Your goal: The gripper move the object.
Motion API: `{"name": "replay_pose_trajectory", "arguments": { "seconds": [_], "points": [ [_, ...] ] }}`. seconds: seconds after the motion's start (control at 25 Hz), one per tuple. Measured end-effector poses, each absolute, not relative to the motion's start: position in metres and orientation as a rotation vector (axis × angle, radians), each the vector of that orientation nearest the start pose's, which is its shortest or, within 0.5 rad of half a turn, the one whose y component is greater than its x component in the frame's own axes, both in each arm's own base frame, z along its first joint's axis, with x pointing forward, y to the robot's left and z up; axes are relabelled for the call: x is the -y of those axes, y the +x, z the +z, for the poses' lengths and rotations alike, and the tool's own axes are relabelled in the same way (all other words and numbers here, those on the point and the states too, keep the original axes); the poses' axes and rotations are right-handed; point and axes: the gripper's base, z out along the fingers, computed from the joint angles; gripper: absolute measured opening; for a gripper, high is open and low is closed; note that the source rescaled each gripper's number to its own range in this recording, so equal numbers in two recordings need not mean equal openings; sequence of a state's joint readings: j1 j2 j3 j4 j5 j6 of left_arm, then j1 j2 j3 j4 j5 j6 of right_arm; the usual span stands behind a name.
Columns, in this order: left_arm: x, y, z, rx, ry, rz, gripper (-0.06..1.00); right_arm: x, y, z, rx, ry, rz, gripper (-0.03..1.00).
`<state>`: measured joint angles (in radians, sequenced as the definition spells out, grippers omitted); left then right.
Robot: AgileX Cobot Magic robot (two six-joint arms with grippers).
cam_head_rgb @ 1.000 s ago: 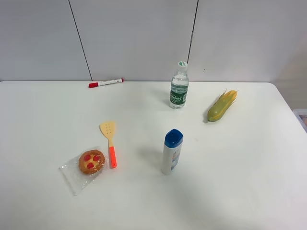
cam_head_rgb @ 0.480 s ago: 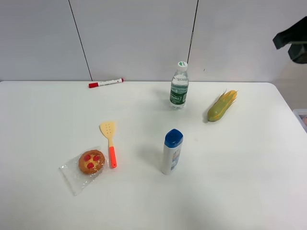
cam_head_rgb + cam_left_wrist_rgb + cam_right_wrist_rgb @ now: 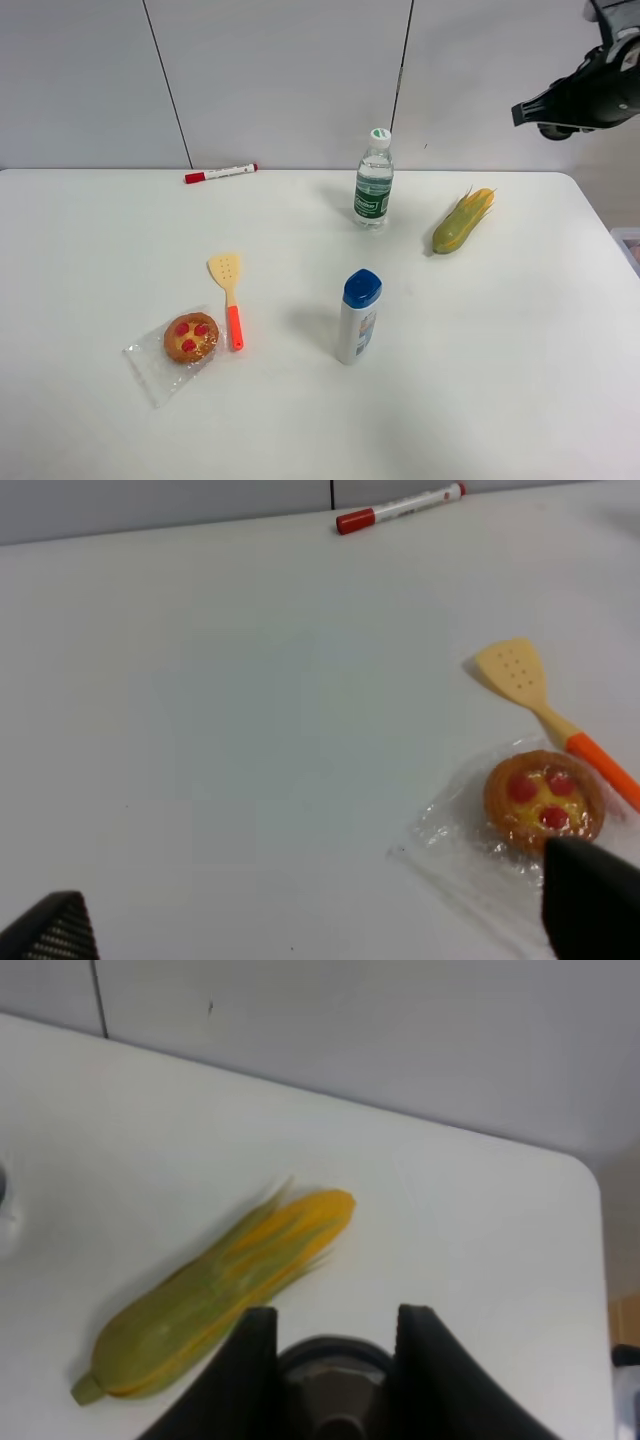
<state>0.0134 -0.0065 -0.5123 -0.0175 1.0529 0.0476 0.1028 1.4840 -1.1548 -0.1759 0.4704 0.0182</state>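
My right gripper [image 3: 535,110] hangs high above the table's far right, at the end of the dark arm. In the right wrist view its two dark fingers [image 3: 250,1365] are closed and hold nothing. A corn cob [image 3: 215,1295] lies on the table below it. My left gripper [image 3: 320,925] is open and empty, high over the table near the wrapped tart [image 3: 543,800]. It is out of the exterior view.
On the white table [image 3: 500,330] are a water bottle [image 3: 374,180], a corn cob [image 3: 462,221], a blue-capped white bottle [image 3: 358,316], a yellow-orange spatula [image 3: 229,297], a wrapped tart [image 3: 190,338] and a red-capped marker [image 3: 220,173] by the wall.
My right arm has come into the exterior view at the top right and moved leftwards. Nothing on the table has moved.
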Motion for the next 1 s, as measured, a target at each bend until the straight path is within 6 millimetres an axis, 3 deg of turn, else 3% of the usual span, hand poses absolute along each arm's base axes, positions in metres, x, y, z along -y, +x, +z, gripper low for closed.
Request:
{"name": "replay_pose_trajectory", "arguments": {
  "seconds": [0.28, 0.44, 0.72, 1.0],
  "points": [
    [0.001, -0.007, 0.281, -2.017, 0.035, 0.018, 1.00, -0.036, 0.389, 0.237, -2.345, -0.208, -0.054, 0.00],
    [0.001, -0.007, 0.281, -2.017, 0.035, 0.018, 1.00, -0.040, 0.421, 0.204, -2.365, -0.195, -0.039, 0.00],
    [0.001, -0.007, 0.281, -2.017, 0.035, 0.018, 1.00, -0.057, 0.462, 0.165, -2.371, -0.231, -0.022, 0.00],
    [0.002, -0.007, 0.281, -2.017, 0.035, 0.017, 1.00, -0.071, 0.481, 0.135, -2.390, -0.209, 0.022, 0.00]
  ]
}}
